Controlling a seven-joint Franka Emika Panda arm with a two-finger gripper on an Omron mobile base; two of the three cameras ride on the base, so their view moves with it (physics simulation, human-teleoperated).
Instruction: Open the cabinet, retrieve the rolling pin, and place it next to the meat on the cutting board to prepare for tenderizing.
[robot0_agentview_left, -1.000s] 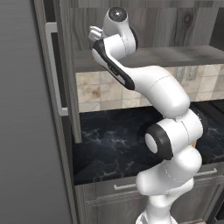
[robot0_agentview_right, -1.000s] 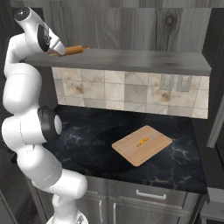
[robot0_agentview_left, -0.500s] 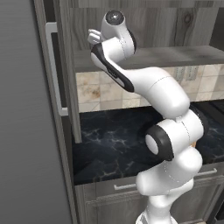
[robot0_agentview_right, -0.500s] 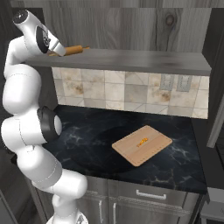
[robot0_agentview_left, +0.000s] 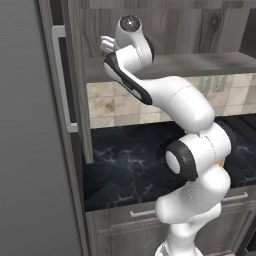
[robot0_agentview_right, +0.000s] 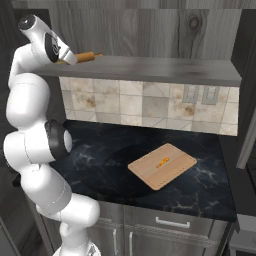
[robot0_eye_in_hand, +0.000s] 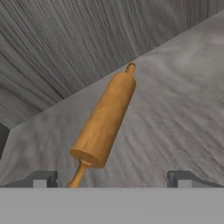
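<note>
Orange-brown wooden rolling pin (robot0_eye_in_hand: 105, 121) lies flat on the grey wood-grain shelf (robot0_eye_in_hand: 175, 109) of the open dark grey wall cabinet (robot0_agentview_right: 150, 30), seen close up from the hand camera. It points away from the camera toward the cabinet's back panel, its far knob handle small at the top and its near handle running down out of sight at the lower edge of that view. The two dark finger tips of the white arm's two-finger gripper (robot0_eye_in_hand: 111, 179) stand wide apart, one to each side of the near handle, clenched on nothing; neither tip touches the wood.

From the right base camera, only the pin's far end pokes out from behind the white hand, so most of it is hidden and the fingers themselves cannot be made out. Below, a flat light tan wooden cutting board (robot0_agentview_right: 162, 165) lies at an angle on the black marbled countertop (robot0_agentview_right: 100, 155), well apart from the shelf. A small orange-yellow item (robot0_agentview_right: 162, 162) rests at the board's middle, too small to identify.

From the left base camera, the arm's own links cover the shelf's left part, and a swung-out cabinet door (robot0_agentview_left: 75, 80) with a long vertical silver bar handle (robot0_agentview_left: 61, 80) stands edge-on at the left.
</note>
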